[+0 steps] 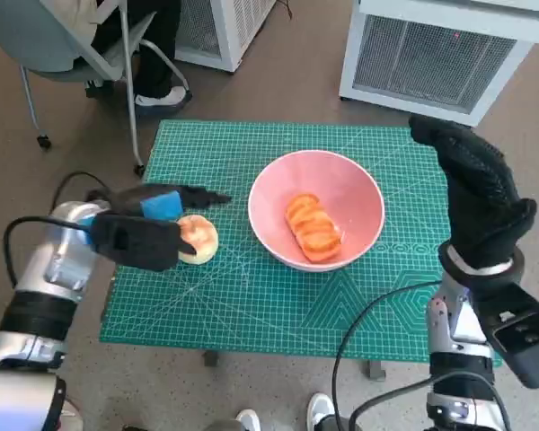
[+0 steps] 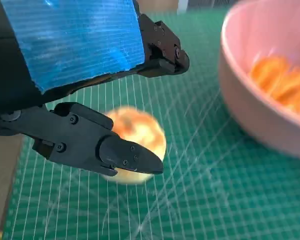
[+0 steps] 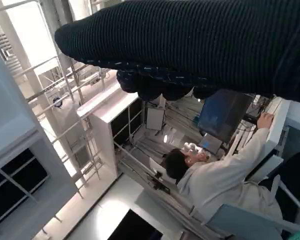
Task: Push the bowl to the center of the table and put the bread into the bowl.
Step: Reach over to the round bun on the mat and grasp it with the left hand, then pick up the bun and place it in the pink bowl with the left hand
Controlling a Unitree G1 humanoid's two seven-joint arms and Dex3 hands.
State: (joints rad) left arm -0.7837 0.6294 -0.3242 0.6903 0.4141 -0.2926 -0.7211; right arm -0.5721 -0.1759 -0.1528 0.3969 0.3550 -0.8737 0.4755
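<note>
Your left hand (image 1: 148,235) sits lowest and nearest in the head view, low over the left part of the green cutting mat (image 1: 251,305), with its blue-taped back up and its black fingers (image 1: 202,197) reaching toward the bowl. You can see in the left wrist view that this hand (image 2: 90,95) straddles a round bun (image 2: 137,137): one dark finger (image 2: 115,152) crosses in front of the bun and another part of the hand (image 2: 162,50) lies beyond it. The fingers are spread apart and are not closed on the bun; whether any of them touches it, you cannot tell. In the head view the bun (image 1: 200,239) rests on the mat just beside the hand, between the hand and the bowl, and apart from the bowl's rim.

You will find the pink bowl (image 1: 341,184) standing upright near the middle of the mat. A ridged orange-brown bread (image 1: 312,228) lies inside it, on the bottom. The left wrist view shows the bowl's wall (image 2: 250,115) close to the bun, with the bread (image 2: 285,85) blurred inside.

Your right hand (image 1: 476,193), in its black knitted glove, is raised over the right edge of the mat, well apart from the bowl, and holds nothing. Its fingers look loosely extended. The right wrist view shows only the glove (image 3: 200,45) as a dark band, with a seated person (image 3: 220,180) at a desk behind it.

A chair (image 1: 90,54) and white cabinets (image 1: 440,54) stand beyond the table.
</note>
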